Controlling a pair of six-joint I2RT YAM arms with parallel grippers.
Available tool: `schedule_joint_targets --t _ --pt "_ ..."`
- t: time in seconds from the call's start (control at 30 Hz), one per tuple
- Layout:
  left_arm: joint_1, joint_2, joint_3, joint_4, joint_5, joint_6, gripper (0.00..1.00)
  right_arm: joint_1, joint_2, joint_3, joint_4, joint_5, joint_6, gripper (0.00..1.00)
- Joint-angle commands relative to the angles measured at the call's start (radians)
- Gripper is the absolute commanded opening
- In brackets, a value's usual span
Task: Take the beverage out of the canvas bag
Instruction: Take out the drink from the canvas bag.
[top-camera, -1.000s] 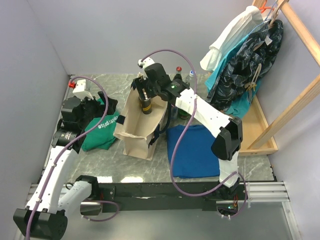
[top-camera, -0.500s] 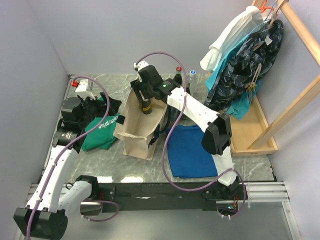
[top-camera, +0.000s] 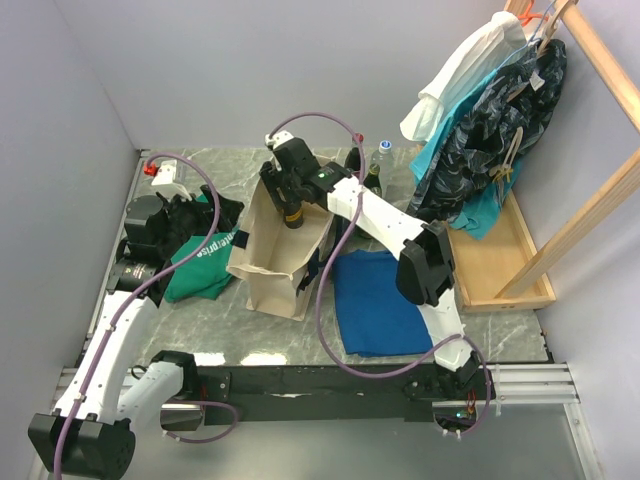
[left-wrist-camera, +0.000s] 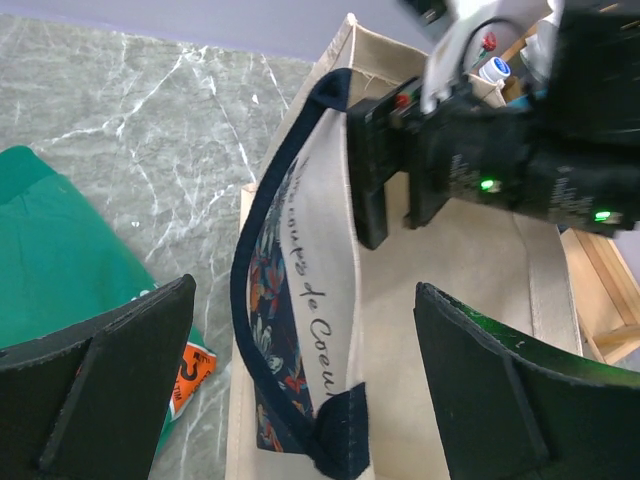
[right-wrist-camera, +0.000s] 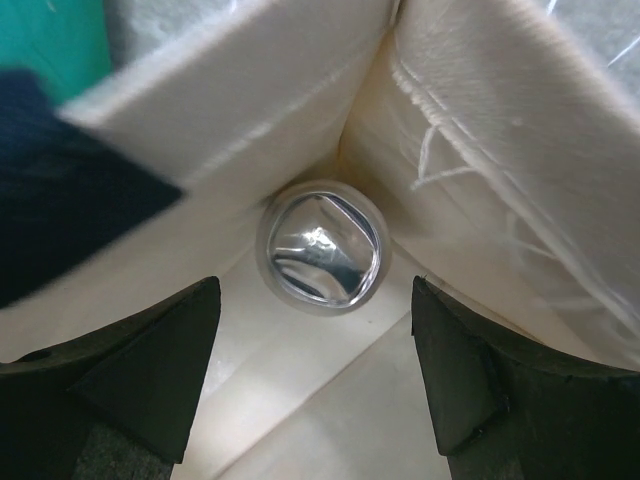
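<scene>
The canvas bag (top-camera: 272, 262) stands open mid-table, cream with navy handles. My right gripper (top-camera: 290, 205) reaches down into its far end. In the right wrist view the beverage (right-wrist-camera: 320, 247) shows from above as a round silver foil top in a corner of the bag's floor. The right gripper (right-wrist-camera: 315, 370) is open, its fingers apart on either side and just short of the beverage, not touching it. My left gripper (left-wrist-camera: 305, 390) is open at the bag's left rim, with the navy handle (left-wrist-camera: 250, 300) lying between its fingers, untouched. The beverage is hidden in the top view.
A green cloth (top-camera: 200, 265) lies left of the bag and a blue folded cloth (top-camera: 385, 300) lies right of it. Three bottles (top-camera: 372, 180) stand behind the bag. Clothes (top-camera: 480, 110) hang over a wooden tray (top-camera: 510, 260) at the right.
The right arm's elbow has swung left, toward the bag, while its gripper stayed inside the bag's far end. The left arm has not moved.
</scene>
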Motion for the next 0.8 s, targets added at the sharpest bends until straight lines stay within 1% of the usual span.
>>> schedule_joint_targets --t 0.0,0.37,0.77 --pt "0.006 0.002 0.005 0.038 0.028 -0.004 0.96 -0.008 0.020 0.029 0.037 0.002 -0.005 0.83" --pt "0.006 -0.002 -0.001 0.045 0.042 -0.007 0.96 -0.013 0.066 0.073 0.037 -0.016 -0.006 0.84" --pt "0.006 -0.004 -0.013 0.057 0.053 -0.014 0.96 -0.016 0.098 0.086 0.040 -0.010 -0.014 0.85"
